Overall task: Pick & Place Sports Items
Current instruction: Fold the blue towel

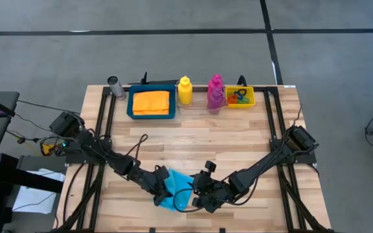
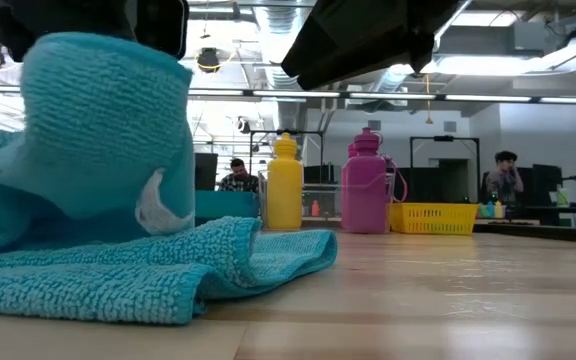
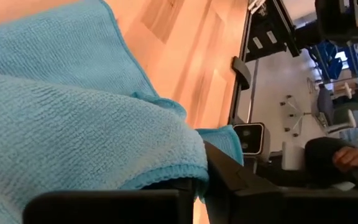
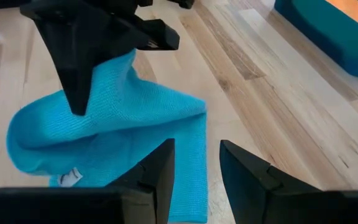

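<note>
Low in the overhead frame, left gripper (image 1: pixel 162 189) pinches the cyan cloth (image 1: pixel 175 192); right gripper (image 1: pixel 199 198) gapes beside it.

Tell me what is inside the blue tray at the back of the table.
In the blue tray lies the orange cloth, folded flat and filling most of it. Whether anything lies beneath the cloth cannot be seen.

Grey concrete floor (image 1: pixel 173 52) (dark seams), two people (image 2: pixel 236 176) beyond.

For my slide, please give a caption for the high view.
Left claw lifts the cyan cloth beside the right claw.
</note>
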You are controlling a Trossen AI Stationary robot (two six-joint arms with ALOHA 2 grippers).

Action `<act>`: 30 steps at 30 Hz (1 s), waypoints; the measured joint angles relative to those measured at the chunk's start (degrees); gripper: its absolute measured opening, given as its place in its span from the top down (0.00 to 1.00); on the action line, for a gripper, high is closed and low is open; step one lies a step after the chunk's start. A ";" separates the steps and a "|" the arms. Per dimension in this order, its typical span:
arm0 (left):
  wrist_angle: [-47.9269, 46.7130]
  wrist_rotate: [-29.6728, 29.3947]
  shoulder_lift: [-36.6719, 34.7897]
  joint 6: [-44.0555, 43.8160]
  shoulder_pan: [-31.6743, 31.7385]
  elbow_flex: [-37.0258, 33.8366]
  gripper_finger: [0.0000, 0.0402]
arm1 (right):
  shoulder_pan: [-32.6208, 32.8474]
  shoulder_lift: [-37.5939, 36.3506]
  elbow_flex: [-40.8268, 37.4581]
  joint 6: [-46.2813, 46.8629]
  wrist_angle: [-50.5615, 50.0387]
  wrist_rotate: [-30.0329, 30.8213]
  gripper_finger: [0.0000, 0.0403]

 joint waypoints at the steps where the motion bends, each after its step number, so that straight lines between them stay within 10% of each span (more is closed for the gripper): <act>1: 0.17 -0.02 0.07 0.06 0.00 0.00 0.96 | 0.00 0.00 0.00 -0.02 0.00 0.00 0.70; 21: 12.86 3.26 0.07 13.28 1.18 0.00 0.37 | 0.00 0.00 0.00 -0.82 0.00 -0.02 0.70; 30: 4.68 4.93 0.07 14.70 3.27 -0.04 0.32 | 0.14 0.00 0.00 -1.70 -0.02 2.92 0.70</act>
